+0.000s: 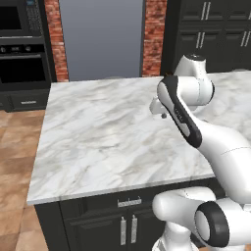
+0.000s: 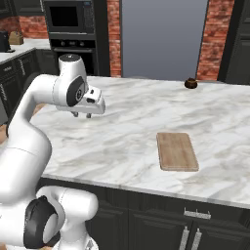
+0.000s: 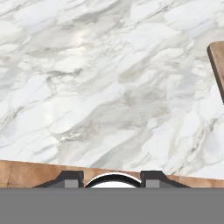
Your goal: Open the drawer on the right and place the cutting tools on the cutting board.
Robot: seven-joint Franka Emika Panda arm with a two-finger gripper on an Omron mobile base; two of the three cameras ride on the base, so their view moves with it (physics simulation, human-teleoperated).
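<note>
The gripper (image 2: 82,115) hangs above the left part of the marble counter (image 2: 127,127), apart from it, with nothing between its fingers. The right base view shows two short dark tips (image 2: 88,116) pointing down, a narrow gap between them; how wide the jaws stand is hard to make out. In the left base view the arm's own forearm covers most of the hand, leaving one small dark tip (image 1: 163,115).

The board (image 2: 177,151) lies flat near the counter's front edge, right of centre, well apart from the gripper. In the hand view it is cut off at the right edge (image 3: 218,65).

A small dark brown round object (image 2: 191,83) sits at the counter's far edge, too small to identify.

The drawer (image 2: 195,215) sits shut below the front edge, its handle just visible.
</note>
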